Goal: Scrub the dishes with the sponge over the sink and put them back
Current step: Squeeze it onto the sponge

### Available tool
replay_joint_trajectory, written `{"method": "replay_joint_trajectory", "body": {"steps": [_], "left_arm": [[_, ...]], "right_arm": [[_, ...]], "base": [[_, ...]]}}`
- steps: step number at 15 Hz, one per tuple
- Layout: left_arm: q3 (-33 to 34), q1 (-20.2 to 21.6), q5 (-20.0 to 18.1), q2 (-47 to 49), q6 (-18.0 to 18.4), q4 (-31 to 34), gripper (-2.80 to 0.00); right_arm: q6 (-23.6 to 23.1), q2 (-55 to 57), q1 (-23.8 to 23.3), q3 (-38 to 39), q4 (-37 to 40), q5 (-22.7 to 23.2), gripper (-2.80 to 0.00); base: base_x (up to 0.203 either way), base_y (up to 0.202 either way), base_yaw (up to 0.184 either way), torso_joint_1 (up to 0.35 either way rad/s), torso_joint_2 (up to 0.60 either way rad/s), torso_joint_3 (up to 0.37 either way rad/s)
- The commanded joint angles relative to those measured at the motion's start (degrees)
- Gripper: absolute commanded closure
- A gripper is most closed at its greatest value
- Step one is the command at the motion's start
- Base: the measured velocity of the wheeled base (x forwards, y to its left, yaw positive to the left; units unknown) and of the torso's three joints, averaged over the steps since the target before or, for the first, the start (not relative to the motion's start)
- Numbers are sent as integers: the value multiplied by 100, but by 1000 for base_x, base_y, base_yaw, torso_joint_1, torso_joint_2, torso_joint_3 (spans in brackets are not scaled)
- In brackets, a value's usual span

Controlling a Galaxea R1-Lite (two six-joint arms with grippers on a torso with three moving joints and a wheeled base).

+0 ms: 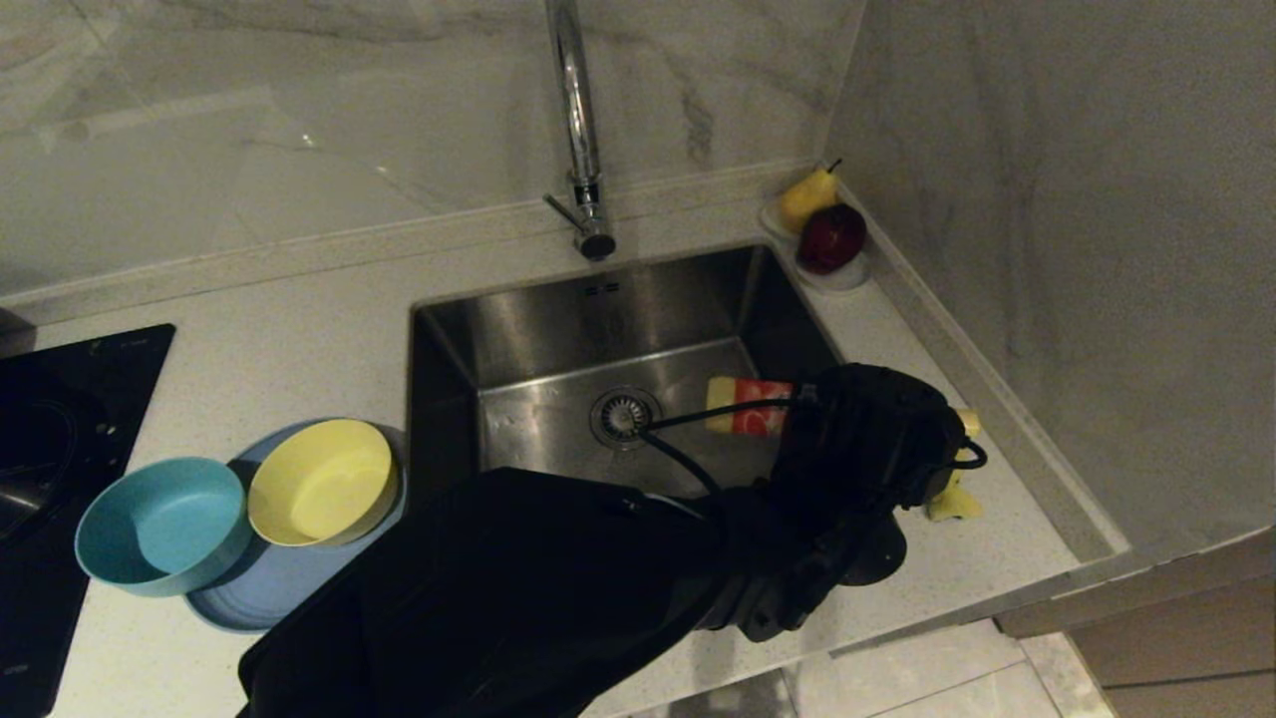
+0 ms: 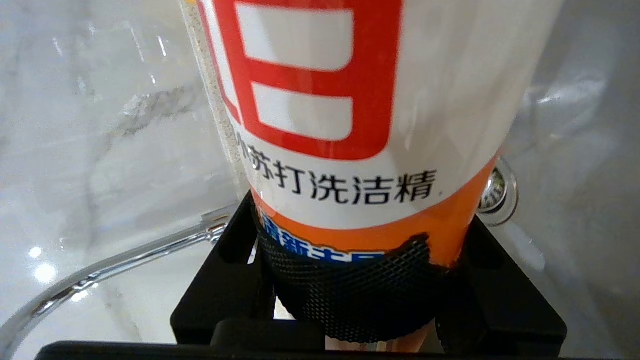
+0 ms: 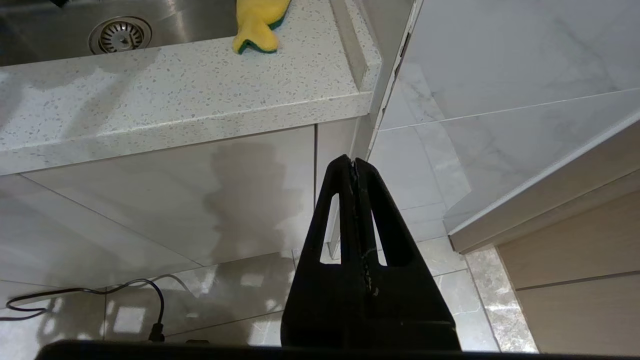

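Observation:
My left gripper [image 1: 797,411] reaches across the sink [image 1: 558,329] and is shut on a white, red and orange detergent bottle [image 1: 746,404], held tilted above the basin's right side. In the left wrist view the bottle [image 2: 350,125] fills the space between the black fingers [image 2: 227,250] of the left gripper [image 2: 362,240]. The yellow sponge [image 1: 952,499] with its green layer lies on the counter right of the sink, half hidden behind my left wrist; it also shows as the sponge [image 3: 257,25]. The teal bowl [image 1: 164,524] and yellow bowl [image 1: 321,482] sit on the periwinkle plate [image 1: 254,593] left of the sink. My right gripper [image 3: 354,162] hangs shut below the counter edge.
A chrome faucet [image 1: 578,130] rises behind the sink, and the drain strainer [image 1: 625,416] sits mid-basin. A small dish with a pear [image 1: 807,194] and an apple [image 1: 830,237] stands in the back right corner. A black cooktop [image 1: 50,449] is at the far left. A wall closes the right side.

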State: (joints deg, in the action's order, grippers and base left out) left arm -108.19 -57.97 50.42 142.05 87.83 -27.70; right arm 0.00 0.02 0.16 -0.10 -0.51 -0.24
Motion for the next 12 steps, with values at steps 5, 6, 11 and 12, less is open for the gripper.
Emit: {"method": "replay_joint_trajectory", "body": {"steps": [5, 6, 11, 12], "left_arm": [[0, -57, 310, 235, 269, -26, 0], [0, -57, 333, 268, 269, -31, 0], [-9, -57, 354, 306, 270, -25, 0], [0, -57, 355, 306, 269, -25, 0]], "right_arm": [[0, -11, 2, 1, -2, -2, 0], [0, -11, 2, 1, -2, -2, 0], [0, -11, 2, 1, -2, -2, 0], [0, -11, 2, 1, -2, -2, 0]], "base": [[0, 0, 0, 0, 0, 0], [0, 0, 0, 0, 0, 0], [0, 0, 0, 0, 0, 0], [0, 0, 0, 0, 0, 0]]}}
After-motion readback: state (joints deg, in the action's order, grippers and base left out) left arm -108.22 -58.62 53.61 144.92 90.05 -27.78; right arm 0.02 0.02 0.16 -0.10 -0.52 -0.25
